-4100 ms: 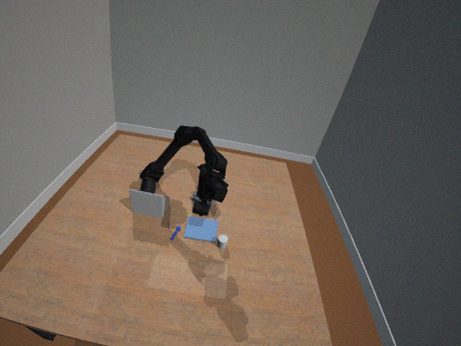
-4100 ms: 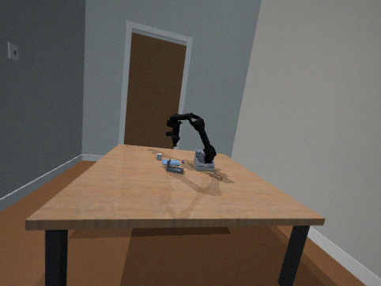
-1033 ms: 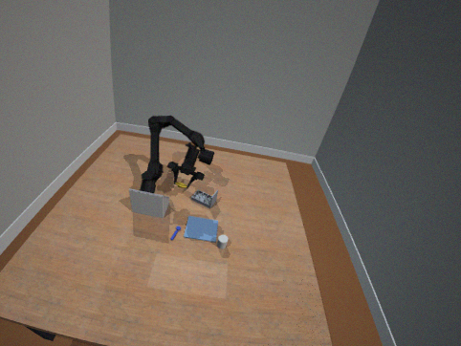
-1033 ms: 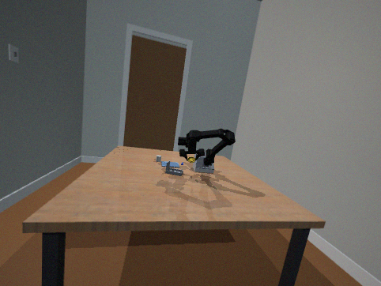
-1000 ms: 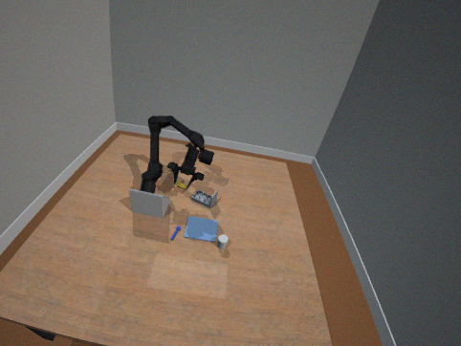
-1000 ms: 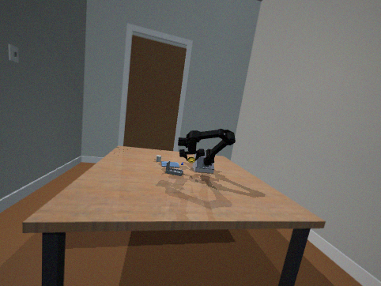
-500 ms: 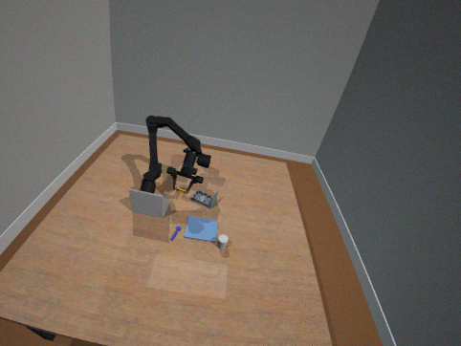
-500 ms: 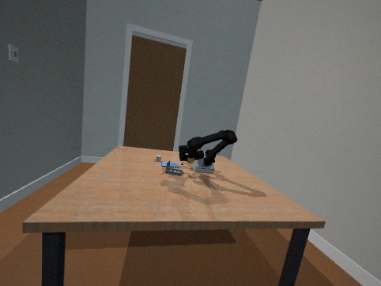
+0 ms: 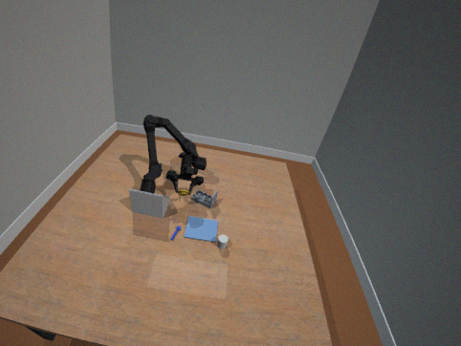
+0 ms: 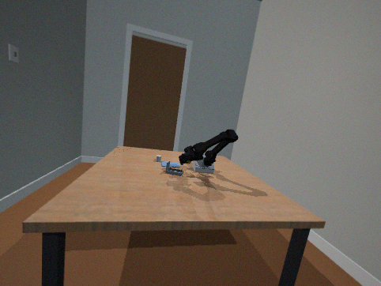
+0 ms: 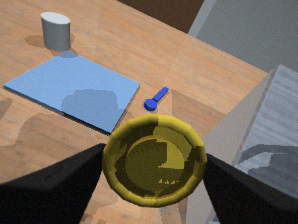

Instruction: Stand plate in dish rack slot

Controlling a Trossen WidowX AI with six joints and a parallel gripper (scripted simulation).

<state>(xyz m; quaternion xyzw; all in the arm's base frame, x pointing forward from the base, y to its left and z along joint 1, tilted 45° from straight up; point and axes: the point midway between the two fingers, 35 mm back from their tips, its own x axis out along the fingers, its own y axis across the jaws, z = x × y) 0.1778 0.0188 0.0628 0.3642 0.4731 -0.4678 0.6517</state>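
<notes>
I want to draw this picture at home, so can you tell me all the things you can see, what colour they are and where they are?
plate: one, yellow, held between the gripper's fingers above the table
dish rack: one, grey, on the table beside the held plate
mat: one, light blue, flat on the table in front of the rack
spoon: one, dark blue, on the table next to the mat
cup: one, pale grey, standing at the mat's far corner
box: one, grey, at the arm's base
table: one, wooden top, dark legs
door: one, brown, behind the table
arm: one, black, bent over the table
gripper: one, black, shut on the plate
</notes>
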